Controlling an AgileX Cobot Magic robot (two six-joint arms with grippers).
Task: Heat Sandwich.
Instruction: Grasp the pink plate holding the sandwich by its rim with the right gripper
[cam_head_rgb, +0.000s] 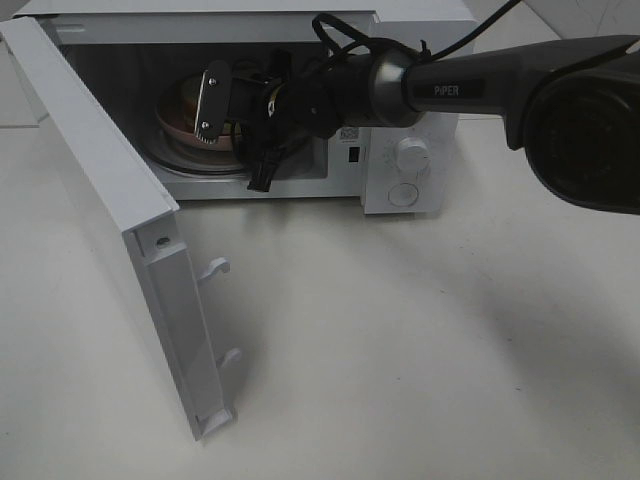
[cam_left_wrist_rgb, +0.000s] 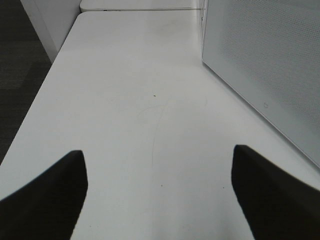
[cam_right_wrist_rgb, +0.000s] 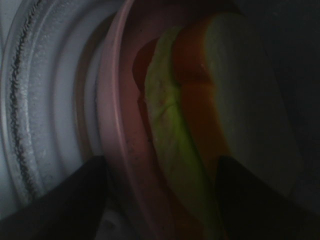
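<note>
The sandwich, white bread with brown crust and a pale green filling, lies on the round pink plate. The plate rests on the glass turntable inside the open white microwave. My right gripper reaches into the oven cavity. Its jaws stand wide apart on either side of the plate's rim and the sandwich in the right wrist view. My left gripper is open and empty over the bare white table, out of the exterior high view.
The microwave door swings out to the front left, with two latch hooks on its edge. Control knobs sit on the panel at the right. The perforated microwave door stands beside the left gripper.
</note>
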